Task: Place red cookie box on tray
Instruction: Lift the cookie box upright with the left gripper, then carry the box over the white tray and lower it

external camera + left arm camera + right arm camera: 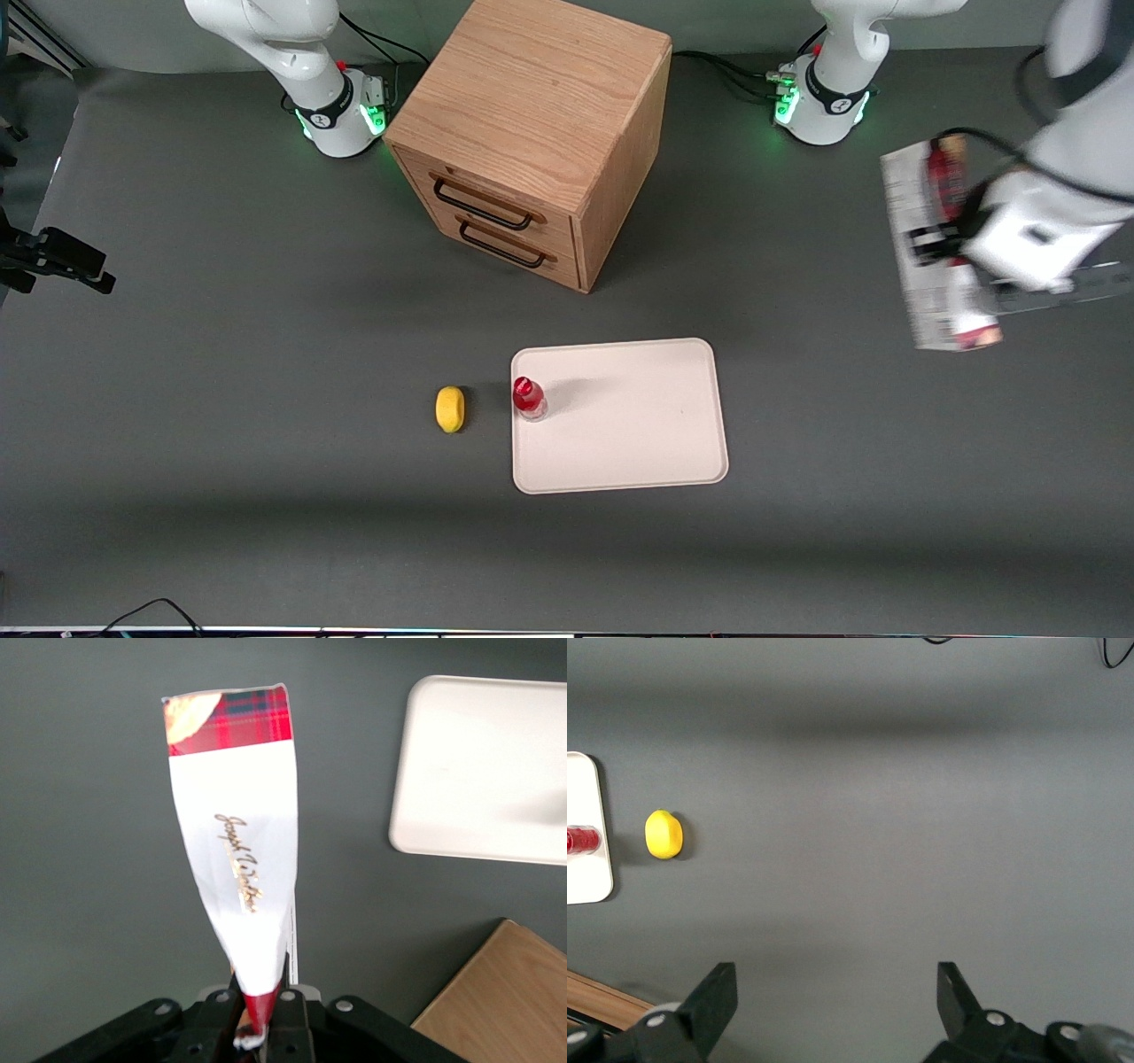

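The red cookie box (pixel 932 266) hangs in the air toward the working arm's end of the table, well off to the side of the tray (pixel 638 434). My left gripper (pixel 941 241) is shut on it around its middle. In the left wrist view the box (pixel 236 833) juts out from between the fingers of the gripper (pixel 260 1014), showing a white face with gold script and a red tartan end. The pale beige tray (pixel 483 771) lies flat on the grey table, below and apart from the box.
A small red-capped bottle (pixel 529 398) stands on the tray's edge toward the parked arm. A yellow lemon (pixel 450 408) lies on the table beside it. A wooden drawer cabinet (pixel 532 133) stands farther from the front camera than the tray.
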You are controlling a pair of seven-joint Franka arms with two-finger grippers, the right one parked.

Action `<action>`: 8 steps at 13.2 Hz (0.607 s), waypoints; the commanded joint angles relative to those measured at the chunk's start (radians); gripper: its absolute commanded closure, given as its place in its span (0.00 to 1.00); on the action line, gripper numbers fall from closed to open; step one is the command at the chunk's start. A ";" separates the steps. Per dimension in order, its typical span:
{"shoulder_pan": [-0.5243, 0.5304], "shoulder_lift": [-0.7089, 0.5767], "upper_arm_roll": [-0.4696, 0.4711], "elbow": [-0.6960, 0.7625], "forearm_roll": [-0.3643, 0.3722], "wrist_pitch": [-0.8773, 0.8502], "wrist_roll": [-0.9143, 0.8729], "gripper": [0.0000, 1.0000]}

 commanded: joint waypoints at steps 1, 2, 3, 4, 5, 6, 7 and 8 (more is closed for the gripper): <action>-0.006 0.029 -0.084 -0.061 0.009 0.141 -0.013 1.00; -0.012 0.058 -0.113 -0.061 0.015 0.184 -0.015 1.00; -0.025 0.082 -0.133 -0.062 0.024 0.225 -0.018 1.00; -0.046 0.109 -0.140 -0.062 0.056 0.257 -0.019 1.00; -0.067 0.135 -0.141 -0.062 0.090 0.285 -0.045 1.00; -0.089 0.169 -0.143 -0.062 0.110 0.320 -0.098 1.00; -0.104 0.197 -0.149 -0.064 0.114 0.365 -0.145 1.00; -0.108 0.229 -0.156 -0.064 0.131 0.412 -0.171 1.00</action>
